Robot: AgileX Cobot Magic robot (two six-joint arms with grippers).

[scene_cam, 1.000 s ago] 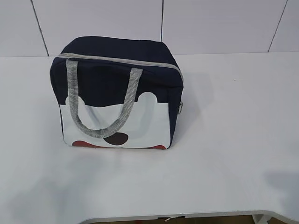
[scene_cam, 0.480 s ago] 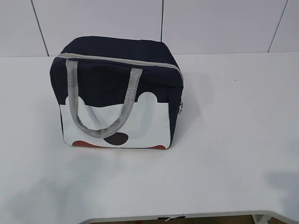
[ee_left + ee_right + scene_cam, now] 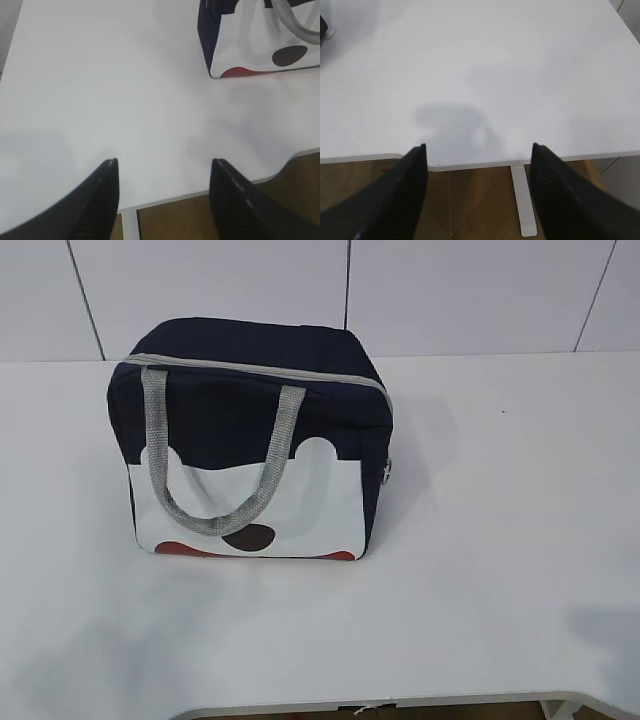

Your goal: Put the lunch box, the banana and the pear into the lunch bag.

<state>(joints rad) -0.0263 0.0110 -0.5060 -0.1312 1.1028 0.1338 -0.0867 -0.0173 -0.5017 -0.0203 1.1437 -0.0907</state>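
Observation:
The navy lunch bag (image 3: 250, 440) stands on the white table, zipper shut along its top, grey handles hanging over its white spotted side. Its lower corner also shows in the left wrist view (image 3: 260, 40). The ring pull (image 3: 386, 473) hangs at its right end. The lunch box, banana and pear are out of view. My left gripper (image 3: 164, 162) is open and empty above the table's front edge, well short of the bag. My right gripper (image 3: 477, 146) is open and empty over the front edge on the right. Neither gripper shows in the exterior view.
The white table (image 3: 500, 490) has a curved cut-out in its front edge (image 3: 380, 705). Brown floor (image 3: 470, 200) and a white table leg (image 3: 524, 200) lie below the edge. A tiled wall (image 3: 450, 290) stands behind.

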